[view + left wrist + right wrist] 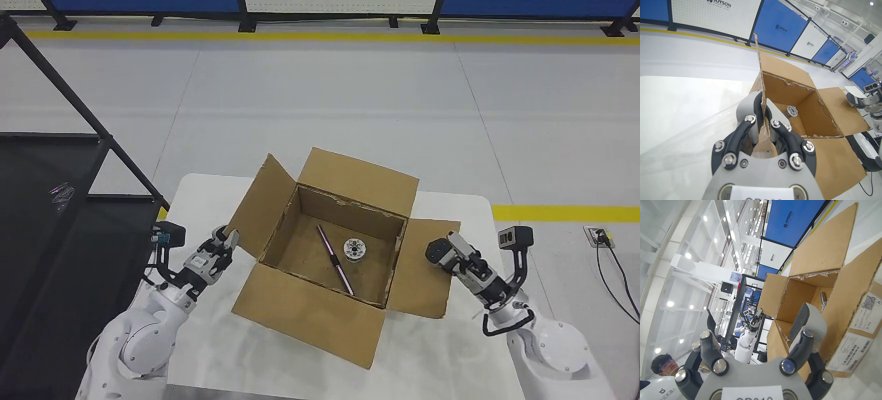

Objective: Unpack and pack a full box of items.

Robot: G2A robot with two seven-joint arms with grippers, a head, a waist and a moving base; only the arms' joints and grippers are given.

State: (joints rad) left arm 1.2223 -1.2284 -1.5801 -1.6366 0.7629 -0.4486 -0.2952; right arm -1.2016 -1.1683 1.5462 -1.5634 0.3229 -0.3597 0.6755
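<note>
An open cardboard box (310,315) stands in the middle of the white table (205,200). On its floor lie a thin metal rod (335,258) and a small round metal part (354,247). My left gripper (763,108) is shut on the edge of the upright left flap (262,200), which is pinched between its black pads. My right gripper (757,321) hangs open at the outer edge of the folded-out right flap (428,270), with nothing between its fingers. The rod's end (823,297) lies inside the box wall (848,294).
A black metal rack (50,230) stands close against the table's left side. The near flap (300,305) hangs out toward the table's front edge. A paper label (857,332) is stuck on the box's right outer wall.
</note>
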